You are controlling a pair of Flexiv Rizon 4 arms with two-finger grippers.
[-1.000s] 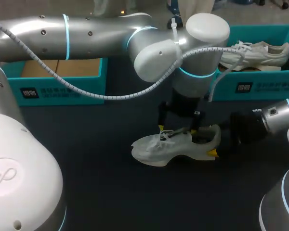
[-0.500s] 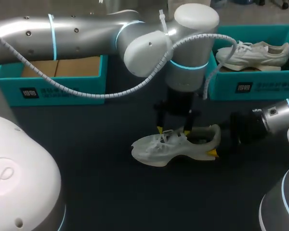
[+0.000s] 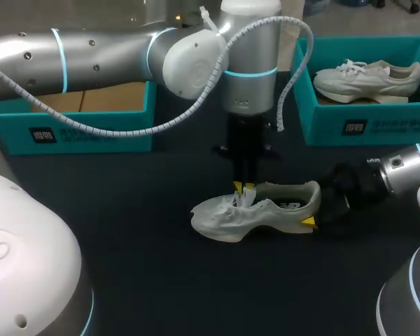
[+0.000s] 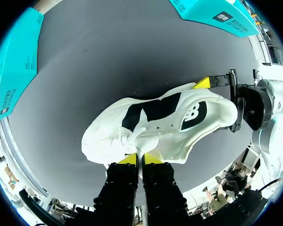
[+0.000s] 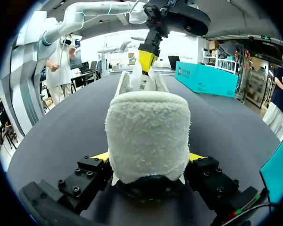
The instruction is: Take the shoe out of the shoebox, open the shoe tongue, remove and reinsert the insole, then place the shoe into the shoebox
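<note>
Heel of shoe [image 3: 280, 210] clamped by right end effector [image 5: 148, 157], tongue [image 5: 134, 77] pinched by left end effector [image 3: 242, 187]; slow upward pull advised.

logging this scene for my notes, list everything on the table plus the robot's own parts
white mesh sneaker with dark side panel: 1, white, standing on its sole mid-table
second white lace-up sneaker: 1, white, inside the right teal shoebox
left teal shoebox: 1, teal with brown inside, far left of table
right teal shoebox: 1, teal, far right of table
dark table: 1, near black
left gripper: 1, yellow tips, shut on the sneaker's tongue
right gripper: 1, yellow tips, shut on the sneaker's heel
</note>
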